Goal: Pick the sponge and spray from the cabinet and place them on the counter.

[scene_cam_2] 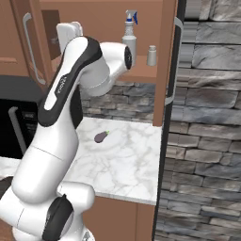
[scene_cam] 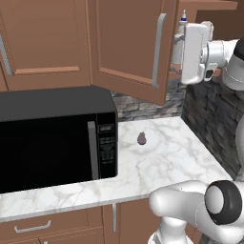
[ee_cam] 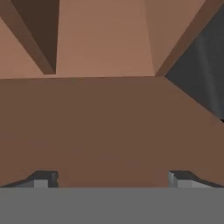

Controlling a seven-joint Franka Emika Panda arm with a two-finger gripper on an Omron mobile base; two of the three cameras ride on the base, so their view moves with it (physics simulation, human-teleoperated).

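The spray (scene_cam_2: 129, 36), a tall pale bottle with a blue-tipped nozzle, stands on the shelf of the open cabinet (scene_cam_2: 141, 74). In the left base view its nozzle (scene_cam: 184, 18) peeks over my white hand (scene_cam: 195, 52). The hand is raised to shelf height, left of the spray in the right base view. My gripper (ee_cam: 111, 180) is open, its fingertips (ee_cam: 43, 179) wide apart facing the brown inner side of the cabinet door with nothing between them. The sponge is out of view. The marble counter (scene_cam: 167, 157) lies below.
A small white shaker (scene_cam_2: 151, 55) stands right of the spray. A dark purple egg-shaped object (scene_cam: 141, 138) lies on the counter. A black microwave (scene_cam: 52, 138) takes up the counter's left. The cabinet doors (scene_cam: 128, 47) hang open, and a stone wall (scene_cam_2: 207, 117) closes the right.
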